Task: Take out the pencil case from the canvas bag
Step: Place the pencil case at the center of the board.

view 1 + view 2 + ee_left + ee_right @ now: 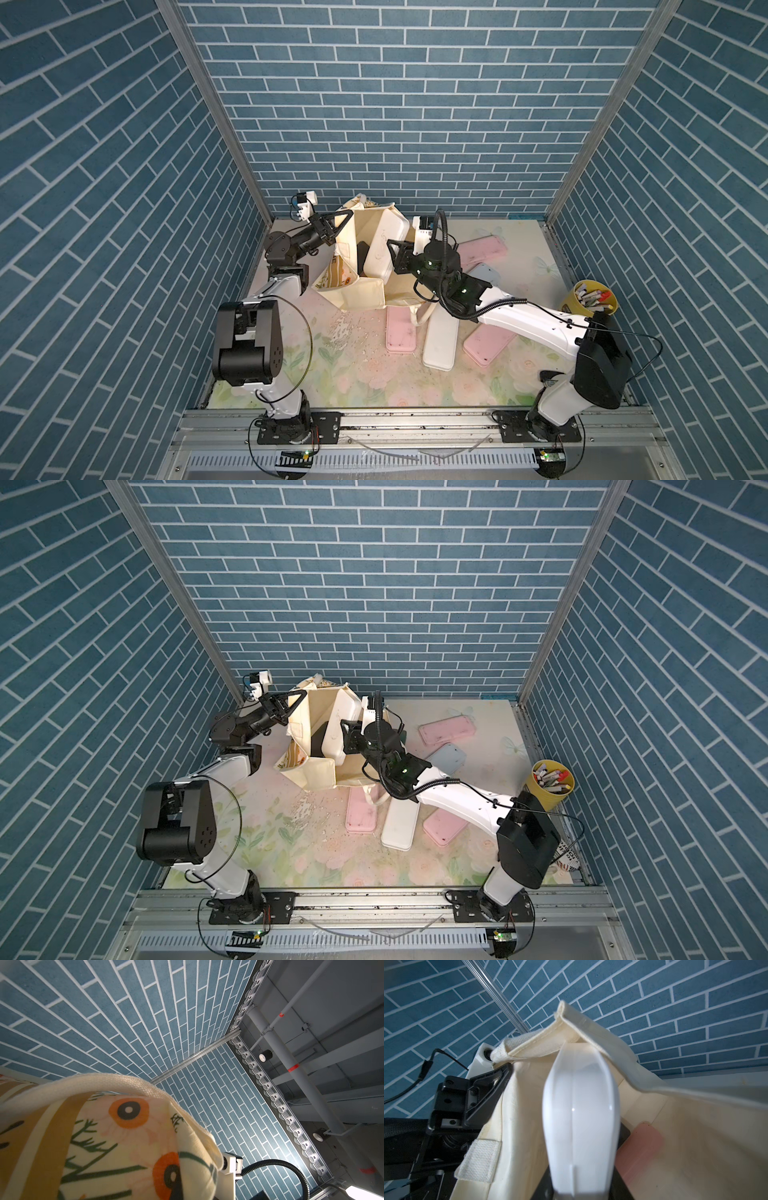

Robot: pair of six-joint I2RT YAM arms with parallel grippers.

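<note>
Here, a cream canvas bag (361,293) (316,773) stands open-mouthed toward the rear left of a flower-printed table (374,386), hemmed in by blue brick-pattern walls. The left gripper (347,216) (301,694) reaches in from the bag's left side, its fingers closed tight on the upper rim of the fabric. Its wrist view is filled at the lower left, at close range, by the bag's printed panel (116,1136) of gold bands and orange flowers, beneath a cream strap handle (83,1086). From the opposite side, the right gripper (390,249) (345,729) has its jaws narrowed onto a white pencil case (382,232) (337,712) and grips it. The case leans tilted in the bag's mouth, its upper end at the folded rim toward the back wall. Its lower end sits down inside the bag, beside a dark object (362,255) that cannot be identified. In the right wrist view the case (581,1105) rises from between the dark fingers, with cream fabric on either side. Five more cases lie loose on the table in front of and to the right of the bag. There are two pink (484,249) (401,338), one pale blue (484,272), one white (440,345) and a third pink (488,347). The right arm crosses above them. A yellow pen cup (588,301), full of markers, stands well apart at the table's right edge.
</note>
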